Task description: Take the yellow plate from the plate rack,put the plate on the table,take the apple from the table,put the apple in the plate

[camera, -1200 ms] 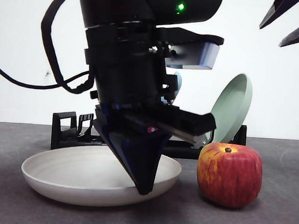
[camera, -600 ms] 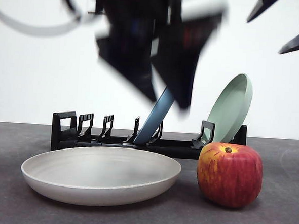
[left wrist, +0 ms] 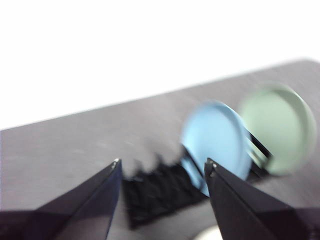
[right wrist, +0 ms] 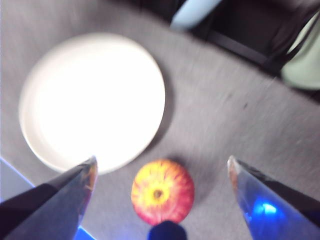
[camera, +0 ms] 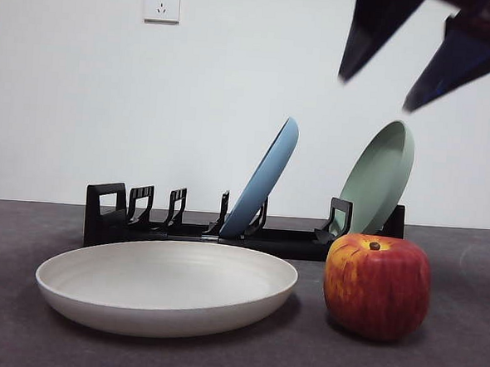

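right end effector (right wrist: 161, 170) open above apple (right wrist: 162, 191) | front: tips only

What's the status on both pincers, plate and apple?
Right pincer open above the apple; left pincer open, empty, raised well clear of the plate rack. Yellow plate flat on the table, apple beside it. Nothing in the way.
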Controlling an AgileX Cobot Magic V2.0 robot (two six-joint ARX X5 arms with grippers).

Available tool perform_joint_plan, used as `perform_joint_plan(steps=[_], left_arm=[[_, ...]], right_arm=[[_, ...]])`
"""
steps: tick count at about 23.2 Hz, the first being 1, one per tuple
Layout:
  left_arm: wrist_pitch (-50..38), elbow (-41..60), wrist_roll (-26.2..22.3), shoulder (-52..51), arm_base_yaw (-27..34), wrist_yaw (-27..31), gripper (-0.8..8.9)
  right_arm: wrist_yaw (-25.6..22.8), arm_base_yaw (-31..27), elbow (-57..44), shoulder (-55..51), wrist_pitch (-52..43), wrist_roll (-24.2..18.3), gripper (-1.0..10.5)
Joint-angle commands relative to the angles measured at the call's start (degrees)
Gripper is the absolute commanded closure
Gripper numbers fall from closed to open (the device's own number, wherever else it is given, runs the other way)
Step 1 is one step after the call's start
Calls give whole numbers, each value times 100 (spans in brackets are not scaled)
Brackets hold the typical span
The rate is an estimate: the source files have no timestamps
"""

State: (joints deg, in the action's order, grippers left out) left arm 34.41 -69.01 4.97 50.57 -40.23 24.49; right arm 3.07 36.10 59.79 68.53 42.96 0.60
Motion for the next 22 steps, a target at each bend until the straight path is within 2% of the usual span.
perform_joint_plan(steps=[1, 5, 7, 18, 19, 20, 22], left_arm=[[83, 28, -175, -254, 280, -17, 531], [330, 28, -203, -487, 437, -17, 531], [463, 28, -203, -505, 435, -17, 531], [623, 28, -203, -503, 435, -13, 531], [629, 28, -203, -505, 435, -11, 531], [638, 28, -203, -503, 435, -11, 531], [640, 28, -205, -503, 435, -11, 531]], right_arm=[[-61, 173, 7, 435, 4, -98, 496], [-345, 308, 7, 1410, 166, -94, 496], [-339, 308, 7, 1882, 269, -70, 496], [-306, 308, 4, 2750, 306, 111, 510], [-306, 308, 4, 2750, 289, 175, 530], [-306, 308, 4, 2747, 278, 221, 622], [-304, 308, 4, 2747, 271, 243, 880]])
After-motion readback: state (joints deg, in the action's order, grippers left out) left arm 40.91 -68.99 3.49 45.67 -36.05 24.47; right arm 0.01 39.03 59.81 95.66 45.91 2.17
